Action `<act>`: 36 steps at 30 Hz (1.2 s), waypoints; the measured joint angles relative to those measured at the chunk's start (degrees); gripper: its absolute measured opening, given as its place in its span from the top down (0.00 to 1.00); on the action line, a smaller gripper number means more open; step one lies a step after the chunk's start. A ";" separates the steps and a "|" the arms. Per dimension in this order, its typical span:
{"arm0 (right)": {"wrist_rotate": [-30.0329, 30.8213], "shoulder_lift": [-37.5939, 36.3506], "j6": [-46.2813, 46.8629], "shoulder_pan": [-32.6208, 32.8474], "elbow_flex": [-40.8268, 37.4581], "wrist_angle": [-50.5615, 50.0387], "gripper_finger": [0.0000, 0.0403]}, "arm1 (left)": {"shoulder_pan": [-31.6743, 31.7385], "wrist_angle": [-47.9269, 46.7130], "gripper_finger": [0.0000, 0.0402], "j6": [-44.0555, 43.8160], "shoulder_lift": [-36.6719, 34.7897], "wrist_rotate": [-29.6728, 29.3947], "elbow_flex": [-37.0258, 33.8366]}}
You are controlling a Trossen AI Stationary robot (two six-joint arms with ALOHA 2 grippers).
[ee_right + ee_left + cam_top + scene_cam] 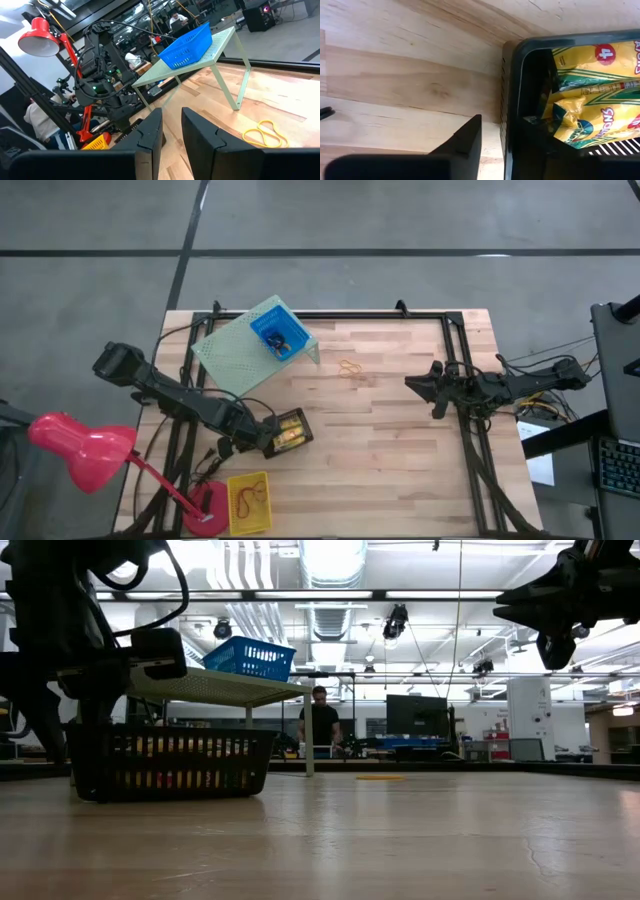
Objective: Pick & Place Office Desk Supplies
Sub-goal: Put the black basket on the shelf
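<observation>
Left claw (268,442) is closing on the black bin's (292,430) wall; right claw (412,383), fingers slightly parted, is parked empty well beyond it.

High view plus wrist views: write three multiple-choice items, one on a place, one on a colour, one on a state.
1. Where does the blue bin stand?
A. On the pale green perforated riser
B. Flat on the tabletop
C. Inside the yellow bin

2. What colour is the bin holding the yellow crayon packs?
A. Blue
B. Yellow
C. Black

3. What is the right end effector doing?
A. Gripping a rubber band
B. Holding nothing, raised off the table
C. Resting in a bin

Key:
1 A, it sits on the riser's top.
2 C, the left wrist view shows the packs inside the black bin.
3 B, its fingers are empty and the rubber bands lie untouched.
</observation>
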 joint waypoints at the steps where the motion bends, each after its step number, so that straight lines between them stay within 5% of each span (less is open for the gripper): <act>1: 0.00 0.00 -0.01 -0.01 0.00 -0.02 0.82 | 0.00 0.00 0.77 0.12 0.00 0.00 0.00; 13: 0.00 0.00 -0.02 0.00 0.00 0.00 0.79 | 0.00 0.11 0.98 1.21 -0.02 -0.02 0.00; 23: 0.02 -0.02 -0.02 0.00 0.00 0.00 0.82 | 0.00 0.48 0.98 2.52 -0.15 -0.01 0.40; 36: 0.01 -0.01 -0.01 -0.01 0.00 -0.01 0.80 | 0.74 -15.18 0.97 21.36 -0.26 -4.06 16.50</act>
